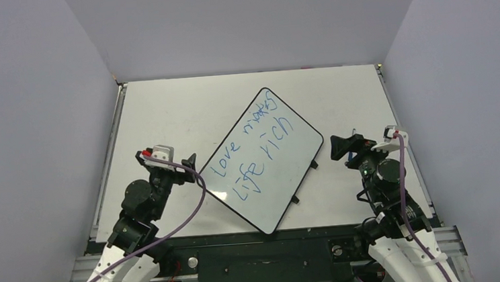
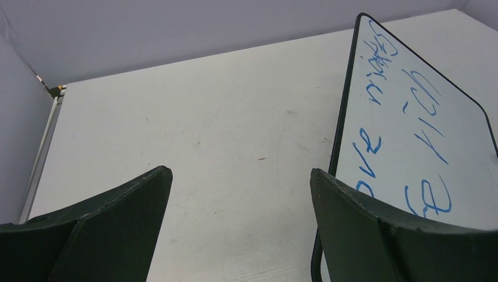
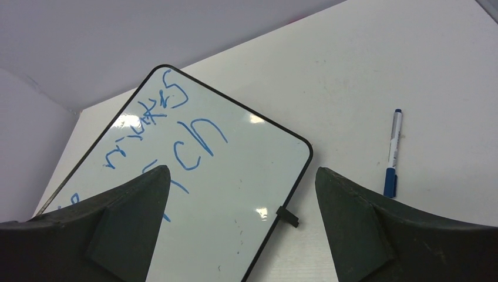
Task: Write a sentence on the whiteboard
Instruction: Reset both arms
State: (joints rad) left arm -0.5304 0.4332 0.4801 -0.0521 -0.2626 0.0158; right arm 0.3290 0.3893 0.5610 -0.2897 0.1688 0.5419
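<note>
The whiteboard (image 1: 288, 167) lies flat and turned at an angle in the middle of the table. The sentence (image 1: 255, 149) is in blue marker in two slanted lines, "love makes life rich". My left gripper (image 1: 192, 163) is open and empty, just off the board's left edge. In the left wrist view, the left gripper (image 2: 241, 173) is over bare table, with the board (image 2: 470, 141) and its writing (image 2: 423, 129) to the right. My right gripper (image 1: 337, 146) is open and empty by the board's right edge. In the right wrist view, the right gripper (image 3: 242, 170) is over the board's corner (image 3: 252, 164).
A white marker with a blue cap (image 3: 391, 154) lies on the table to the right of the board, in the right wrist view. Small black feet (image 1: 313, 165) stick out from the board's right rim. Grey walls close in the table on three sides.
</note>
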